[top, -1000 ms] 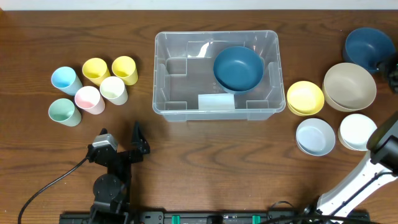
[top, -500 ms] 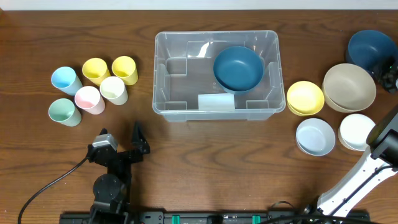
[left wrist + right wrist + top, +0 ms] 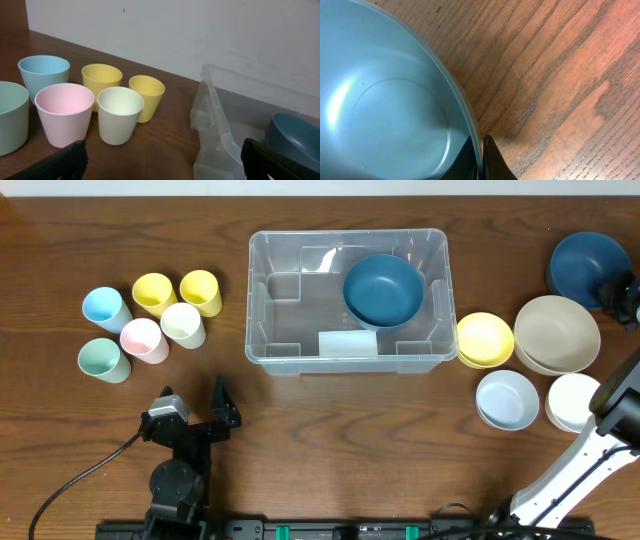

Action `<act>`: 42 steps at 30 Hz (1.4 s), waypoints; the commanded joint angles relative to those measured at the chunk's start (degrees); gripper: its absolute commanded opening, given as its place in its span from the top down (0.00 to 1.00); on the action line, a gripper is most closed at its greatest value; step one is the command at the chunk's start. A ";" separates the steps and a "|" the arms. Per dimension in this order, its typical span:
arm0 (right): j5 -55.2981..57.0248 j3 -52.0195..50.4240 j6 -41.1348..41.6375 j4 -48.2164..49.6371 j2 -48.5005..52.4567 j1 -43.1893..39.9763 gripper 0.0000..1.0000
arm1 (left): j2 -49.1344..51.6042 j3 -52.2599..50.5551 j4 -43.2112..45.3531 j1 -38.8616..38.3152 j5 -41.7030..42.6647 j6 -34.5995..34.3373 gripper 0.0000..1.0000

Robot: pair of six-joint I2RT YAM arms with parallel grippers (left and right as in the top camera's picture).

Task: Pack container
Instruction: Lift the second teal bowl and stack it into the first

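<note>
Overhead, far left: a cluster of six cups stands upright on the table (image 3: 330, 450). These are the light blue cup (image 3: 105, 307), mint cup (image 3: 103, 360), pink cup (image 3: 142, 338), cream cup (image 3: 183, 323) and two yellow cups (image 3: 153, 292) (image 3: 201, 290). Some look to be touching their neighbours.

Lower left: the left gripper (image 3: 193, 402) sits high over the wood below the cups. Its fingers are spread wide, with nothing between them. The left wrist view confirms this, with one dark fingertip in each bottom corner and the cups ahead.

Centre, toward the top: the container (image 3: 348, 233) is clear-walled and upright, well apart from the cups. A dark blue bowl (image 3: 383, 288) rests inside, in its upper right part. A pale rectangular patch (image 3: 348, 342) shows near the lower wall; I cannot tell what it is.

Right of the container: a yellow bowl (image 3: 485, 338) sits just beside its right wall. Next comes a beige bowl (image 3: 557, 332), close to the yellow one. Below them are a pale blue bowl (image 3: 507, 399) and a white bowl (image 3: 573, 401).

Upper right: a second dark bowl (image 3: 585, 262) sits here. The right gripper (image 3: 618, 292) is at its right rim. In the right wrist view the fingers (image 3: 490, 160) are clenched on that rim, one inside and one outside.
</note>
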 commanded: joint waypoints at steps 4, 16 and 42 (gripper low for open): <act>0.09 0.33 -0.13 -1.07 -6.67 -0.24 0.99 | -0.31 -1.36 -1.73 0.28 -0.66 0.94 0.02; -15.74 0.33 3.91 -2.40 -28.33 3.39 0.99 | -0.31 -1.36 -1.73 0.28 -0.66 0.94 0.02; 1.68 0.28 0.63 -22.32 -25.44 44.00 0.99 | -0.31 -1.36 -1.73 0.28 -0.66 0.94 0.02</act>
